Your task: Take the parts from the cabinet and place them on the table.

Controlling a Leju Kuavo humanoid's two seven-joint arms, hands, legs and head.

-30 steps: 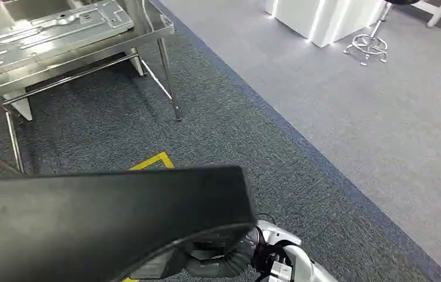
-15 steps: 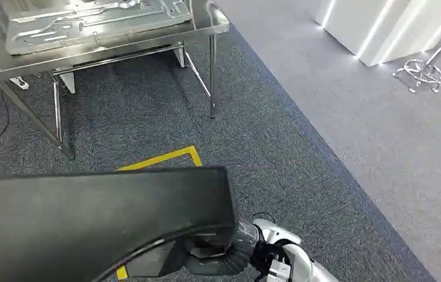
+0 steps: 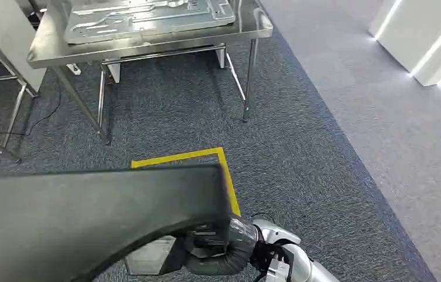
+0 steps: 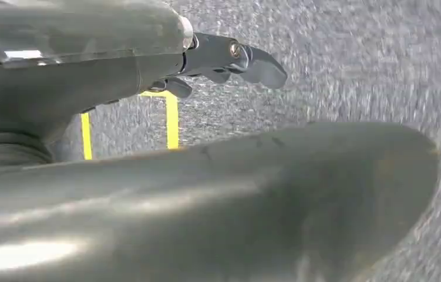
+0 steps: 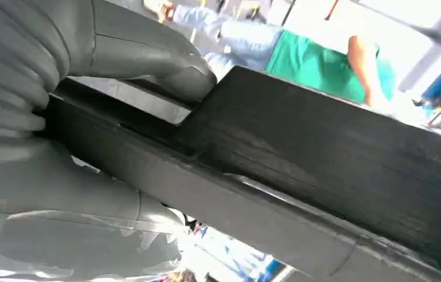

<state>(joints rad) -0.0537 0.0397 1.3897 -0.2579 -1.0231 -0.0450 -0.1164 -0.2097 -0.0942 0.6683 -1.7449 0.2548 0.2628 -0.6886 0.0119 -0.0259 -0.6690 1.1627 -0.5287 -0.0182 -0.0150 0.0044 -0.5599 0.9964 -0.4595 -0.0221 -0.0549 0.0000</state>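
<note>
A large black part [image 3: 88, 217] spans the lower left of the head view, held low in front of my body. My right hand [image 3: 224, 249] grips its near right corner. In the right wrist view the thumb [image 5: 177, 73] lies on one face of the part [image 5: 335, 158] and the rest of the hand [image 5: 59, 117] wraps its edge. In the left wrist view my left hand [image 4: 88, 53] is open and empty with its fingers [image 4: 253, 61] stretched out over the carpet.
A steel table [image 3: 147, 44] stands ahead on the dark carpet, with a pressed metal panel [image 3: 147, 14] on top. Yellow floor tape [image 3: 229, 182] marks a corner before it. A second stand's legs [image 3: 12, 117] are at left, a white unit [image 3: 423, 35] at right.
The whole view has swung: the steel table has shifted rightward and toward the middle, and the stool has almost left the picture. The black part stays in my right hand's grip.
</note>
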